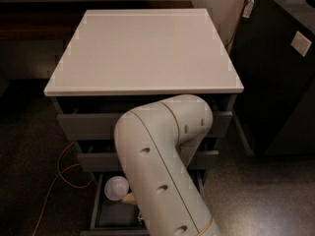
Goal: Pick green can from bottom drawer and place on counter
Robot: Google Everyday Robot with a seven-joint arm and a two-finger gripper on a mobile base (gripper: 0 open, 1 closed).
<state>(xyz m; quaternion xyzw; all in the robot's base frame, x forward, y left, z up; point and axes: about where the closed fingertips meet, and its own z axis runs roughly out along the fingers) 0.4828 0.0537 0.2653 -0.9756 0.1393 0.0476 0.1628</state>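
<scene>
The counter (142, 48) is a broad pale slab on top of the grey drawer cabinet. Below the two upper drawers, the bottom drawer (96, 206) stands pulled out. My thick white arm (162, 171) bends over the cabinet front and covers most of that drawer. The gripper is hidden behind the arm, somewhere down at the open drawer. The green can is mostly hidden from view.
A round white bowl (116, 187) and a small brownish object (129, 198) lie in the left part of the open drawer. A black cabinet (280, 68) stands close on the right. An orange cable (59, 173) runs across the floor on the left.
</scene>
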